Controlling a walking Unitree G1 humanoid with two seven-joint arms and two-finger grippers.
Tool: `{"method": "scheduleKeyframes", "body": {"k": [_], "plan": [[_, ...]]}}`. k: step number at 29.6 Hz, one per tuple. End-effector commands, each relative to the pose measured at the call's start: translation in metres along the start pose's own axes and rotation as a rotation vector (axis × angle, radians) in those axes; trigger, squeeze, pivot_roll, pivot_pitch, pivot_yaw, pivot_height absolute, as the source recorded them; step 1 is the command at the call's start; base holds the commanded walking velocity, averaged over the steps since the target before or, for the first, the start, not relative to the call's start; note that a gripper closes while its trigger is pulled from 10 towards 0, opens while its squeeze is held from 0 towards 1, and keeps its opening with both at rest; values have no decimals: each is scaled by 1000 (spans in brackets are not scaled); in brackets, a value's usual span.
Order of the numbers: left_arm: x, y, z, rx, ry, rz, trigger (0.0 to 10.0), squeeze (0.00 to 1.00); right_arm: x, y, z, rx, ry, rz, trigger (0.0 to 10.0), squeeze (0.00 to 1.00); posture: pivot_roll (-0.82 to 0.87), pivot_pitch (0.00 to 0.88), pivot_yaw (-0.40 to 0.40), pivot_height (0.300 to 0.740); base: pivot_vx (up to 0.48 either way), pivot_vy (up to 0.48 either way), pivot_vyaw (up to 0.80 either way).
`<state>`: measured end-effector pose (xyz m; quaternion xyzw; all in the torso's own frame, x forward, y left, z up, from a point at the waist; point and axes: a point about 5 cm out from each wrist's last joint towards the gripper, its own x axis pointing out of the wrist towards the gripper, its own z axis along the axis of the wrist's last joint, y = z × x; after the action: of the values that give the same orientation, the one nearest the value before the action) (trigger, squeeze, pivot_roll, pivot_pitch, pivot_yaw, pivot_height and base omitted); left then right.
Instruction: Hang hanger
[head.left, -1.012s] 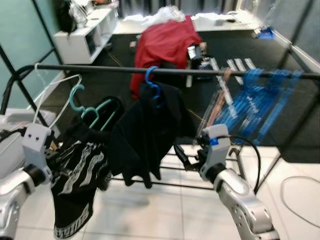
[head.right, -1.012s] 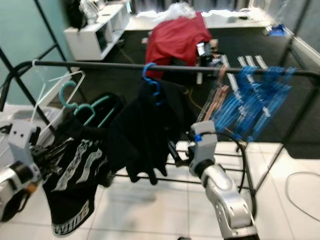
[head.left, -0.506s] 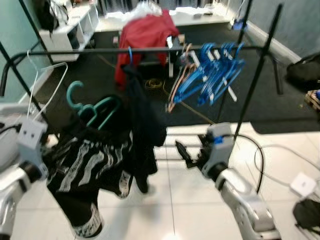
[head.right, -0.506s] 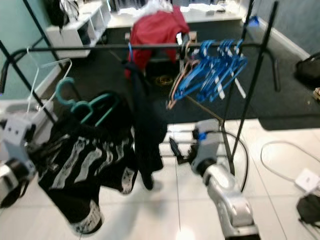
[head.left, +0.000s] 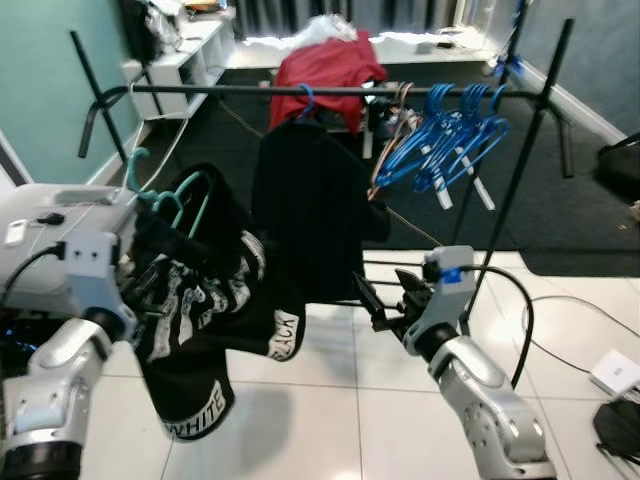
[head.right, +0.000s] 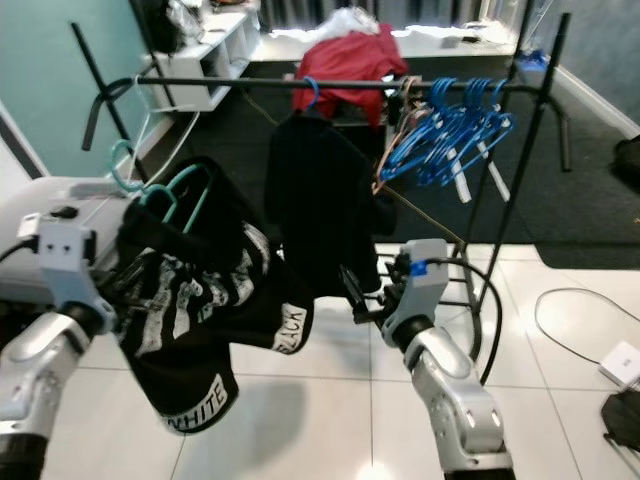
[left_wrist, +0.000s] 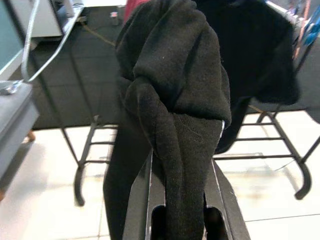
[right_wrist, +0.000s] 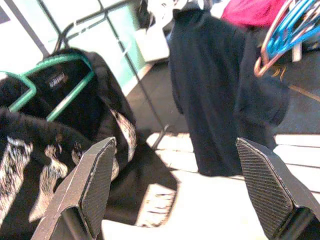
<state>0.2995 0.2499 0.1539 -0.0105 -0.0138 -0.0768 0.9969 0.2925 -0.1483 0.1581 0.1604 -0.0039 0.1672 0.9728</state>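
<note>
A teal hanger (head.left: 186, 198) carries a black garment with white print (head.left: 205, 310), low and left of the black rail (head.left: 330, 90). My left gripper (head.left: 140, 292) is buried in that garment. In the left wrist view the left gripper (left_wrist: 181, 160) is shut on a bunched fold of the black cloth (left_wrist: 170, 90). The hanger's hook (head.left: 135, 172) hangs free, below the rail and off it. My right gripper (head.left: 378, 305) is open and holds nothing, just below a black garment on a blue hanger (head.left: 310, 210). In the right wrist view its fingers (right_wrist: 92, 185) stand wide apart.
A bunch of blue hangers (head.left: 450, 140) hangs at the rail's right end, and a white wire hanger (head.left: 160, 140) at its left. A grey unit (head.left: 50, 225) stands at my left. Red cloth (head.left: 325, 65) and a white shelf (head.left: 190, 50) lie behind the rack. A white adapter (head.left: 615, 372) lies on the tiles.
The whole picture has shifted, so the camera has moved and more of the rack shows. The left gripper still grips the printed garment, and the right stays open.
</note>
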Motion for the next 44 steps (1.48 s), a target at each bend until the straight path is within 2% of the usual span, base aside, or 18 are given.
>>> {"method": "scheduleKeyframes", "body": {"k": [1, 2, 5, 6, 9, 10, 12, 13, 16, 18, 19, 20, 21, 22, 27, 31, 35, 44], "plan": [[2, -9, 40, 44, -141, -138, 10000, 0, 8, -13, 24, 96, -86, -18, 10000, 0, -114, 44, 24, 740, 0, 0, 0], [0, -12, 49, 59, -161, -201, 10000, 0, 13, -18, 37, 123, -131, -16, 10000, 0, -114, 44, 24, 740, 0, 0, 0], [-1, -14, 54, 69, -170, -240, 10000, 0, 15, -21, 45, 136, -156, -13, 10000, 0, -114, 44, 24, 740, 0, 0, 0], [-4, -18, 59, 90, -171, -303, 10000, 0, 19, -19, 52, 141, -168, 27, 10000, 0, -113, 44, 23, 740, 0, 0, 0], [-7, -20, 63, 121, -166, -348, 10000, 0, 22, -16, 56, 134, -164, 82, 10000, 0, -108, 44, 18, 740, 0, 0, 0], [-12, -18, 68, 166, -152, -399, 10000, 0, 22, -12, 62, 72, -158, 159, 10000, 0, -106, 43, 17, 740, 0, 0, 0], [-12, -18, 68, 166, -152, -399, 10000, 0, 22, -12, 62, 72, -158, 159, 10000, 0, -106, 43, 17, 740, 0, 0, 0], [-16, -16, 71, 195, -136, -433, 10000, 0, 22, -12, 67, 32, -153, 211, 10000, 0, -100, 46, 15, 740, 0, 0, 0], [-30, -7, 80, 263, -91, -497, 10000, 0, 15, -24, 86, -52, -147, 261, 10000, 0, -107, 53, 17, 740, 0, 0, 0], [-33, -6, 83, 273, -82, -513, 10000, 0, 14, -28, 91, -72, -143, 265, 10000, 0, -107, 53, 17, 740, 0, 0, 0], [-34, -7, 85, 280, -82, -527, 10000, 0, 15, -32, 91, -176, -111, 234, 10000, 0, -108, 54, 19, 740, 0, 0, 0], [-34, -7, 85, 280, -82, -527, 10000, 0, 15, -32, 91, -176, -111, 234, 10000, 0, -108, 54, 19, 740, 0, 0, 0], [-36, -13, 91, 270, -99, -565, 10000, 0, 18, -40, 87, -371, -51, 155, 10000, 0, -112, 55, 19, 740, 0, 0, 0], [-37, -19, 93, 263, -107, -592, 10000, 0, 19, -41, 85, -419, -37, 137, 10000, 0, -112, 55, 19, 740, 0, 0, 0], [-37, -27, 95, 254, -117, -631, 10000, 0, 20, -38, 82, -417, -23, 141, 10000, 0, -112, 55, 20, 740, 0, 0, 0], [-37, -41, 100, 242, -139, -689, 10000, 0, 16, -18, 63, -361, 53, 308, 10000, 0, -110, 56, 19, 740, 0, 0, 0], [-38, -46, 100, 242, -136, -717, 10000, 0, 12, -6, 61, -284, 47, 409, 10000, 0, -109, 57, 19, 740, 0, 0, 0], [-39, -48, 100, 243, -130, -730, 10000, 0, 13, -10, 62, -290, 68, 397, 10000, 0, -113, 57, 17, 740, 0, 0, 0]]}}
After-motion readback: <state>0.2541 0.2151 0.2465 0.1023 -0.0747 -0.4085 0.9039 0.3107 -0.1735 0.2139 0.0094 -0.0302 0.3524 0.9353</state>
